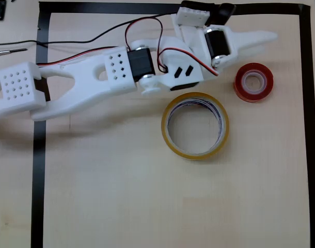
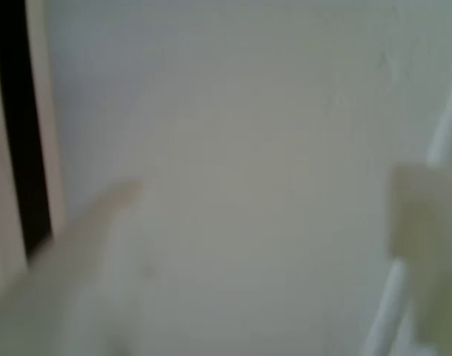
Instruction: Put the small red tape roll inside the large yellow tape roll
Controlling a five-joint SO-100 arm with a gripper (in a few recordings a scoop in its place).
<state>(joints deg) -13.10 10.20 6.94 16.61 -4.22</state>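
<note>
Lying apart, small red tape roll (image 1: 254, 82) nears black border tape (image 1: 305, 103).

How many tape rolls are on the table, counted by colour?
Red: 1, the small red tape roll.
Yellow: 1, the large yellow tape roll.
Total: 2 rolls, lying apart on the table.

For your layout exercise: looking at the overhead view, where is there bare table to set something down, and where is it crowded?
Free: the wide lower stretch below the yellow roll, inside the black tape border. Crowded: the top, where the arm, gripper and red roll sit close together.
</note>
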